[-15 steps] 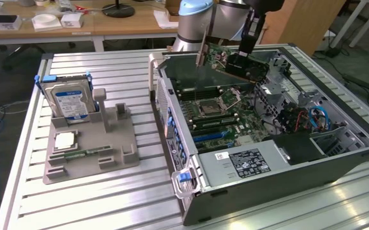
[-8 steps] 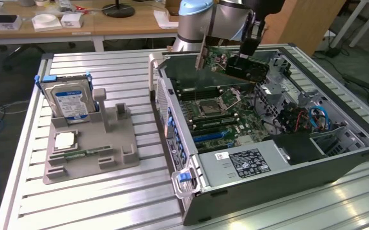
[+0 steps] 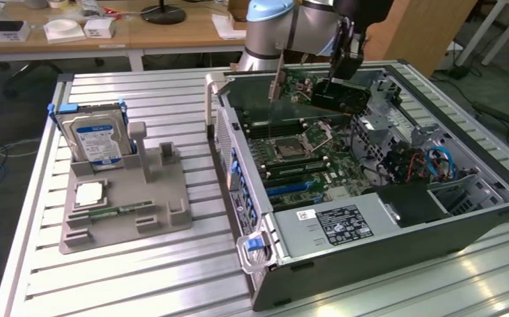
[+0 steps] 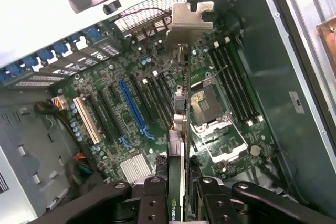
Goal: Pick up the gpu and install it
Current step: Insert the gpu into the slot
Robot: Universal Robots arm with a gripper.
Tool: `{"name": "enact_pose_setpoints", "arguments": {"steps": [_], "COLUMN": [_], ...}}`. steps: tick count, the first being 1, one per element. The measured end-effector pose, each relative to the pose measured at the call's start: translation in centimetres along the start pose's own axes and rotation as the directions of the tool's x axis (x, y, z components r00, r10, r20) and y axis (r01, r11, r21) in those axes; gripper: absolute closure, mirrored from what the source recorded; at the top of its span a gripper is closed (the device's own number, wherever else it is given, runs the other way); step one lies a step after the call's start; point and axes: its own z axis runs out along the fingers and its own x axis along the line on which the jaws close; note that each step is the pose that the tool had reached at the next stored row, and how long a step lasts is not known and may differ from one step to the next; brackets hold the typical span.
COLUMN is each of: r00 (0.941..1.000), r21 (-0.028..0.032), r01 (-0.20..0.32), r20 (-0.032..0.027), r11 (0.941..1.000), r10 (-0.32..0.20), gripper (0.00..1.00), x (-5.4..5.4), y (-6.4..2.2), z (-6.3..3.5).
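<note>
The gpu (image 3: 341, 96) is a dark card with a silvery bracket (image 3: 277, 82) at one end, and it hangs above the open computer case (image 3: 396, 231). My gripper (image 3: 344, 74) is shut on its upper edge. In the wrist view the gpu (image 4: 179, 129) shows edge-on between my fingers (image 4: 153, 199), with its bracket (image 4: 191, 18) pointing away. Under it lies the motherboard (image 4: 157, 93) with a long blue slot (image 4: 134, 106) and black slots beside it. The card is apart from the board, over the area between the slots and the processor socket (image 4: 210, 114).
On the exterior view's left a grey fixture (image 3: 149, 218) holds a hard drive (image 3: 96, 135), a processor (image 3: 88, 193) and a green memory stick (image 3: 117, 211). The case walls, drive cage (image 3: 431, 165) and cables ring the motherboard. A desk (image 3: 149, 33) stands behind.
</note>
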Motion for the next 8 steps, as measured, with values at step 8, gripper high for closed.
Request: {"name": "enact_pose_setpoints", "arguments": {"steps": [8], "r00": [0.9953], "r21": [0.0012], "r01": [0.097], "r20": [0.0009], "r11": [0.9953], "r10": [-0.097], "gripper": [0.74], "x": [0.06], "y": [-0.03], "z": [0.33]}}
